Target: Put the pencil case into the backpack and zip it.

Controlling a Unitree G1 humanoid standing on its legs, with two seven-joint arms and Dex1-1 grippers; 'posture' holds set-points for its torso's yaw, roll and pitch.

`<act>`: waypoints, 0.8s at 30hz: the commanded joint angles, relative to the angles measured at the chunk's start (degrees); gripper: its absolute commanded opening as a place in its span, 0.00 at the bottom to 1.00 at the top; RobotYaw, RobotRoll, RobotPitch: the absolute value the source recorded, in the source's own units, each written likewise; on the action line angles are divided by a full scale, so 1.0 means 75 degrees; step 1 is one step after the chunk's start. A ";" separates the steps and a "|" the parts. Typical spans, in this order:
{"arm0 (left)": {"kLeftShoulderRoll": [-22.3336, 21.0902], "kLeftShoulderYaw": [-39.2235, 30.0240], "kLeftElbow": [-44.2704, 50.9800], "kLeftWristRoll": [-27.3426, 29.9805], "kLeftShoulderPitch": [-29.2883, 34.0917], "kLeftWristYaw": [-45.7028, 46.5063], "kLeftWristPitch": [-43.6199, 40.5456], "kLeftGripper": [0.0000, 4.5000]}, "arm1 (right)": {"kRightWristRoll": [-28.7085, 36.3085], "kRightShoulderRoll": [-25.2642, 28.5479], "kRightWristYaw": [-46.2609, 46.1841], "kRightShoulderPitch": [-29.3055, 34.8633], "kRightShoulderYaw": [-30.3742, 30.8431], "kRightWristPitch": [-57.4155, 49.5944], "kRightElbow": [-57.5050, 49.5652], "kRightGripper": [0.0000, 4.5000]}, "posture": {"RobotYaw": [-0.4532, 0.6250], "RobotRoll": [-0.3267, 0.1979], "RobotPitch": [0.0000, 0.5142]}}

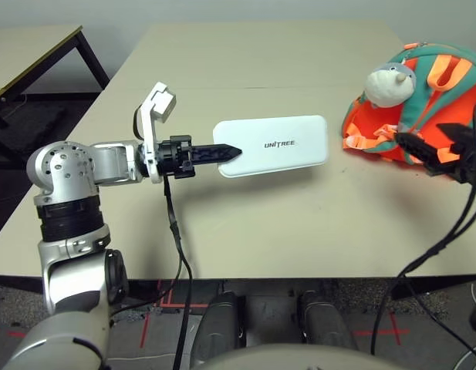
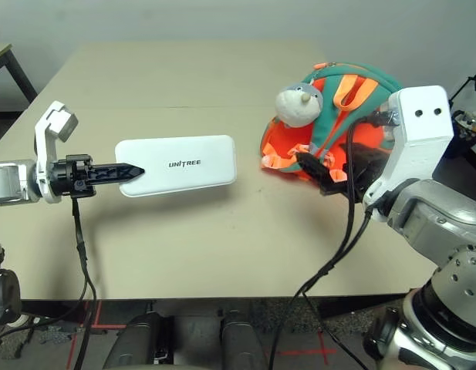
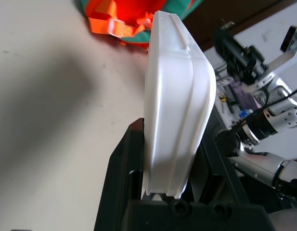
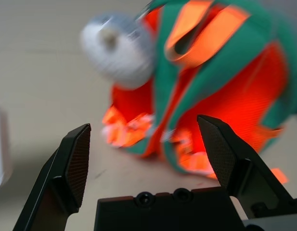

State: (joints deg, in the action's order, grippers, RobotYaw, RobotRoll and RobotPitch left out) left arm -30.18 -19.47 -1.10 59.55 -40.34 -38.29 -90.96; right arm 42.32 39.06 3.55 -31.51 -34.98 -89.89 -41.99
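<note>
while clamped on one short end of the pencil case (image 1: 272, 145), left end effector (image 1: 226, 153) reaching in from the left, black fingers (image 3: 120, 178) pressed against both flat faces of the case. held out level above the tabletop (image 1: 245, 223), lettered face up, far end aimed toward the backpack (image 2: 342, 123); apparently clear of the surface, judging by the soft shadow beneath, though hard to be sure from overhead. seen edge-on in the left wrist view, a white rounded shell with a seam along its rim, seated deep between the pads.

over on the right side of the tabletop, lying slumped: orange body, teal trim, orange straps bunched at its near edge, grey-and-white plush animal (image 2: 299, 104) resting on its left shoulder. well apart from the case, bare tabletop between.

right end effector (image 4: 143, 154) spread wide, nothing between its fingers (image 4: 73, 161), hovering just in front of the backpack's near right side and pointed at the orange panel and strap ends. not touching the fabric as far as visible. black cable (image 2: 330, 262) trailing from the right wrist down across the tabletop's front edge.
</note>
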 commanded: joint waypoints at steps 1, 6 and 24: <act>0.0167 -0.0080 -0.0003 0.0040 -0.0029 0.0108 0.0047 0.30 | -0.0668 -0.0150 -0.0322 -0.0139 0.0251 0.0180 0.0304 1.00 | 0.35 0.62 0.21; 0.0308 -0.0249 0.0060 0.0038 0.0085 0.0250 0.0073 0.30 | -0.1360 -0.0311 -0.0169 0.0382 0.0674 0.1372 0.1207 1.00 | 0.39 0.62 0.22; 0.0284 -0.1163 0.0735 0.0757 0.0950 0.1156 -0.0205 0.30 | -0.2049 -0.1073 -0.0040 0.0294 0.1076 0.2861 0.2462 1.00 | 0.48 0.62 0.27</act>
State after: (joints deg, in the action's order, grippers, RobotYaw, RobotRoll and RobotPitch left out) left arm -28.09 -27.05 2.99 63.75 -33.92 -30.50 -91.45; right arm 28.06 31.24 3.22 -28.80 -27.54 -69.98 -24.84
